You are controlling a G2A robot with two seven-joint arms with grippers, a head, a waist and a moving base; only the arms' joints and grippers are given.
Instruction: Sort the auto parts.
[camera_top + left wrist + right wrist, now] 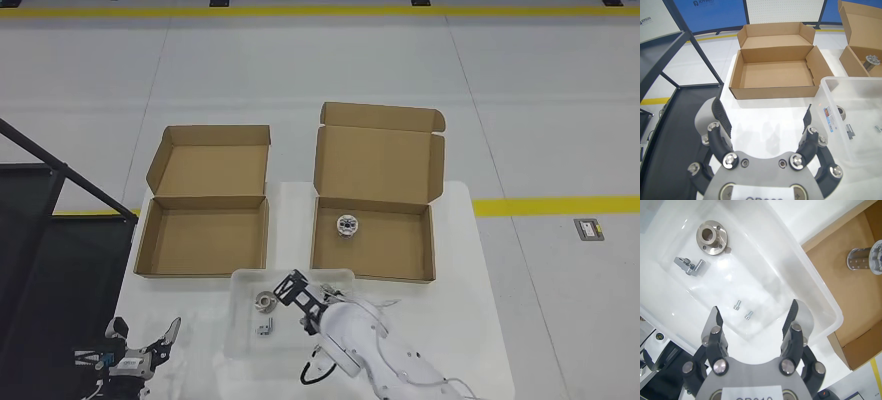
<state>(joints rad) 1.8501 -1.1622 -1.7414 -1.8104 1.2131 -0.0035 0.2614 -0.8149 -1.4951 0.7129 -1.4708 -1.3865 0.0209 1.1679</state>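
Observation:
A clear plastic bin (810, 262) holds a round steel flange (712, 237), a small grey bracket (691, 266) and two small bolts (737, 305) (748, 315). My right gripper (755, 308) hangs open just above the bin, over the two bolts, with nothing between its fingers. From above, the right gripper (295, 290) is by the flange (265, 298). My left gripper (762, 108) is open and empty over the table near its front left corner, beside the bin (829, 94). The right cardboard box (372, 238) holds a splined cylindrical part (346, 225). Nothing lies in the left box (205, 235).
Both cardboard boxes stand behind the bin with their lids folded back. A black metal rack (50, 250) stands off the table's left edge, close to the left gripper (145, 335). Bare white table lies between the left box (775, 73) and the left gripper.

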